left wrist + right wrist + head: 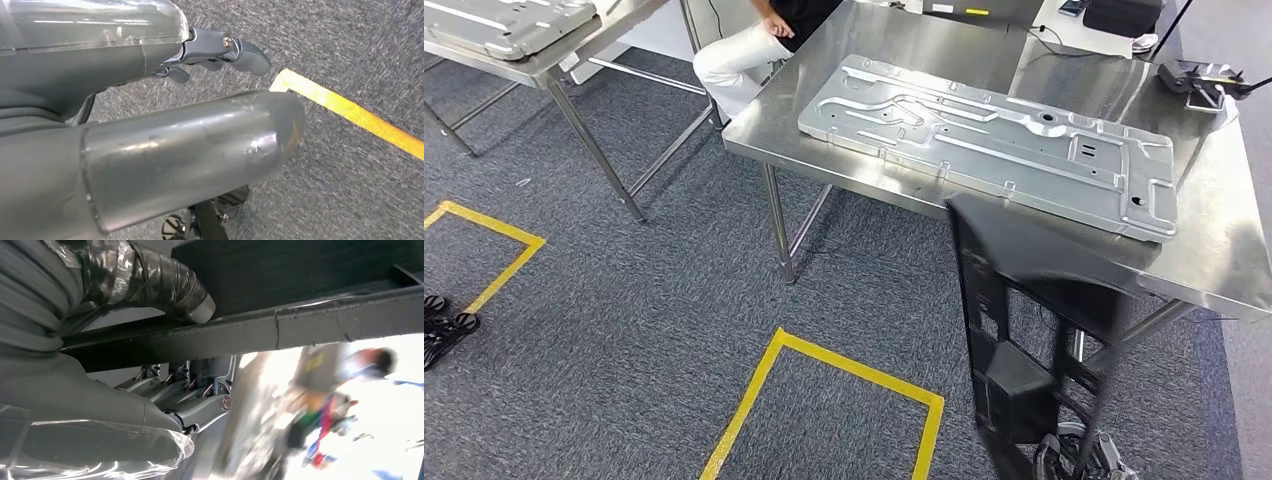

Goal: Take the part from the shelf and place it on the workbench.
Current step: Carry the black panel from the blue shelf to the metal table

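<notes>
The part is a long black plastic frame (1024, 330), standing nearly upright at the lower right of the head view, in front of the steel workbench's (904, 60) near edge. In the right wrist view my right hand (150, 400) grips a black bar of the frame (310, 325), its taped thumb over one side and the fingers (200, 385) under the other. My left hand (200, 100) hangs over the grey carpet with its fingers apart and nothing in it.
A large stamped metal plate (984, 140) lies along the workbench. Dark devices (1194, 75) sit at its far right corner. A person (744, 50) sits at the bench's left end. A second steel table (554, 60) stands far left. Yellow tape squares (824, 360) mark the carpet.
</notes>
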You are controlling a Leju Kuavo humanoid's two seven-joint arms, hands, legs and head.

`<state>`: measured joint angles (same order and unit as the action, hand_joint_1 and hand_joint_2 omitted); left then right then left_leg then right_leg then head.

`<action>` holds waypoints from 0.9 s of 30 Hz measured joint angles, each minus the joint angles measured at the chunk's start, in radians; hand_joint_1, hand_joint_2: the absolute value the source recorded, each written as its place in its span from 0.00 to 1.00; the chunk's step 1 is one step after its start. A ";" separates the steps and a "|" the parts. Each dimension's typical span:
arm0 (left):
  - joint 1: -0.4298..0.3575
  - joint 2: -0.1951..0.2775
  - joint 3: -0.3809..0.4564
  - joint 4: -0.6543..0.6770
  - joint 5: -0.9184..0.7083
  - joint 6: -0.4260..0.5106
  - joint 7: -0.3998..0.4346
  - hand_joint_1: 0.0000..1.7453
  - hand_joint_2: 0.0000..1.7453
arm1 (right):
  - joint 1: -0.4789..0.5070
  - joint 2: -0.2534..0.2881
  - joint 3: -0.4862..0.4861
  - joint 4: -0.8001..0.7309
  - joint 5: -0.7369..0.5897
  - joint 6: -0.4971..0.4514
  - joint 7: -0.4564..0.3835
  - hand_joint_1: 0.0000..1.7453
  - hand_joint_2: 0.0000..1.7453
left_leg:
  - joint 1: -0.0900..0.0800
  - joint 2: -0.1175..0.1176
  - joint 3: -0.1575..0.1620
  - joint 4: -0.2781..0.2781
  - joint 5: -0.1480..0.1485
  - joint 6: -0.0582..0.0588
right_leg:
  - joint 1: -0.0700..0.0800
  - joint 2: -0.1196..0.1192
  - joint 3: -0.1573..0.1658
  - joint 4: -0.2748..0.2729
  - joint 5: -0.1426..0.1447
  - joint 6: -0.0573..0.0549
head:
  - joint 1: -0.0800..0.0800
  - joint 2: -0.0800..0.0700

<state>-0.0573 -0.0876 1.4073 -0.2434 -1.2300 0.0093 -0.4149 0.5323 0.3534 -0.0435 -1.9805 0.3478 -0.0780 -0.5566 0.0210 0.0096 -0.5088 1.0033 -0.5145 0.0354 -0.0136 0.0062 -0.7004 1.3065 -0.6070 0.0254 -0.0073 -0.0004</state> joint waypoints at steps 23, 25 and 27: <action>-0.003 0.015 -0.008 0.000 -0.035 -0.011 0.008 0.00 0.00 | -0.079 -0.018 0.000 0.094 0.223 -0.289 0.126 1.00 1.00 | -0.013 -0.002 -0.053 0.025 0.030 -0.016 | 0.015 0.006 0.186 -0.282 0.068 -0.036 | -0.004 0.000; -0.004 0.016 -0.018 0.000 -0.055 -0.017 0.008 0.00 0.00 | -0.117 -0.042 0.000 0.104 0.287 -0.389 0.173 1.00 1.00 | -0.008 0.000 -0.042 0.008 0.033 -0.006 | 0.014 0.003 0.179 -0.259 0.054 -0.024 | -0.003 0.000; -0.008 0.017 -0.030 0.000 -0.074 -0.025 0.007 0.00 0.00 | -0.172 -0.080 0.000 0.119 0.341 -0.453 0.223 1.00 1.00 | -0.006 0.003 -0.031 -0.001 0.032 0.002 | 0.009 0.000 0.125 -0.160 0.014 -0.013 | -0.001 0.000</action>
<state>-0.0652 -0.0702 1.3770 -0.2434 -1.3042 -0.0158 -0.4084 0.3599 0.2736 -0.0437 -1.8612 0.6888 -0.5309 -0.3334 0.0155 0.0125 -0.5401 1.0021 -0.4823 0.0375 -0.0047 0.0063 -0.5758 1.1462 -0.5927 0.0129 -0.0087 -0.0002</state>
